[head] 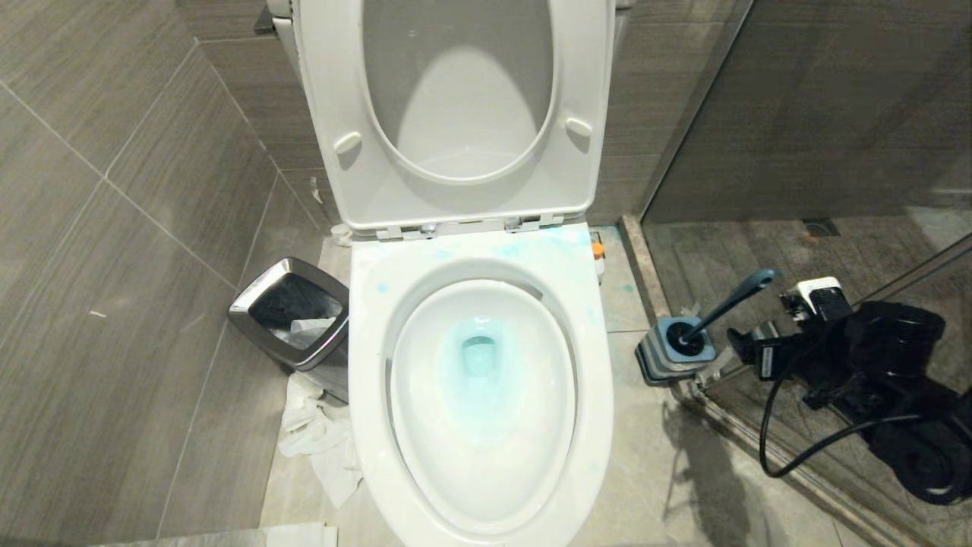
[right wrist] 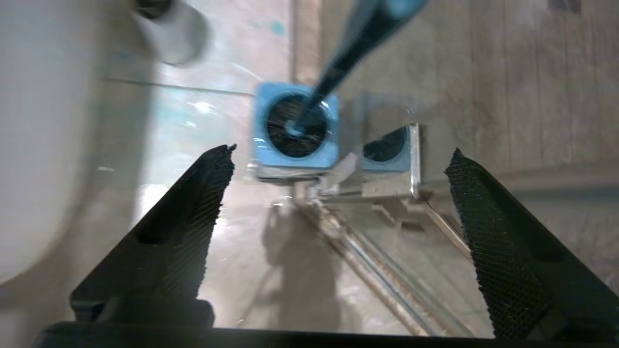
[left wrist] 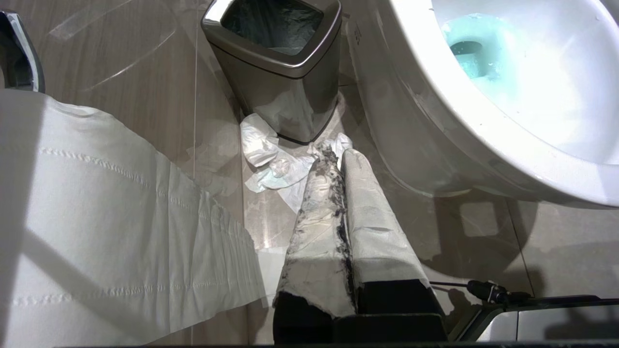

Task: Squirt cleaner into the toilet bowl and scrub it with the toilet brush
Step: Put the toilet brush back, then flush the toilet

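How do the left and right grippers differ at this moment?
The left gripper is shut, its fingers pressed together and wrapped in soiled white covering; the right gripper is open, with bare black textured fingers. The left points at crumpled paper by the waste bin; the right faces the toilet brush. Both hold nothing.

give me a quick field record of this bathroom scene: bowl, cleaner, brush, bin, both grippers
toilet bowl: seat and lid raised
cleaner: turquoise in the bowl water, pale smears on the rear rim
toilet brush: standing in its holder, handle leaning, not gripped
waste bin: left of the bowl, crumpled paper at its foot
left gripper: shut, paper-wrapped, empty
right gripper: open, apart from the brush
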Controlling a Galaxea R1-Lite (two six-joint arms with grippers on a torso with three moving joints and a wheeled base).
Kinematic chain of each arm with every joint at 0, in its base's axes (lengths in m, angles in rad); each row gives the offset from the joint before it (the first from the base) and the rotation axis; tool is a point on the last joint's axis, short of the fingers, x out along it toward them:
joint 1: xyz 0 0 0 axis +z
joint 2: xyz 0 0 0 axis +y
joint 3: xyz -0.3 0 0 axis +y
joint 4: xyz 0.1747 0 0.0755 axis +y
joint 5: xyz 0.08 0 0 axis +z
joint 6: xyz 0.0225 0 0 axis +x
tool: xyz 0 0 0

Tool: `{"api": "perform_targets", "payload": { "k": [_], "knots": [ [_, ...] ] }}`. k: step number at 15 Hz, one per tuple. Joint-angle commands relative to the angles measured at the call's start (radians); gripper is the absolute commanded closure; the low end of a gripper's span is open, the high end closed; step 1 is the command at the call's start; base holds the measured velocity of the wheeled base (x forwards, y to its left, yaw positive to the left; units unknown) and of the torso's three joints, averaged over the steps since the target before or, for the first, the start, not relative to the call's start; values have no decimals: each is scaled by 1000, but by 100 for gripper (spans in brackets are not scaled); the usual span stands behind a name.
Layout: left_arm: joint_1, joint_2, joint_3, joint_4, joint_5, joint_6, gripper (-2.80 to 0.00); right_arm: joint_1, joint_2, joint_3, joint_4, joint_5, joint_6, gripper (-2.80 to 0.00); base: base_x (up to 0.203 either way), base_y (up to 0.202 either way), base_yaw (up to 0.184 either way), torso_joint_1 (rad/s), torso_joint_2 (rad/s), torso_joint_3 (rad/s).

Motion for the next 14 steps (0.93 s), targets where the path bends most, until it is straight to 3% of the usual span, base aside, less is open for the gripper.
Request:
{"api": "perform_targets", "payload": {
  "k": [1, 2, 10, 14],
  "knots": [
    [0, 2, 0, 1, 0, -1, 0, 13, -245, 84, -7, 14, 5, -280, 0, 0, 0, 0, 0, 0],
    [0, 2, 0, 1, 0, -1, 0, 16, -309, 93, -5, 19, 6, 0, 0, 0, 0, 0, 0, 0],
    [0, 2, 0, 1, 9, -19, 0, 19, -661, 108, 86, 33, -32, 0, 0, 0, 0, 0, 0, 0],
    [0, 2, 0, 1, 13, -50, 0, 18, -915, 139, 253, 30, -35, 0, 0, 0, 0, 0, 0, 0]
  ]
}}
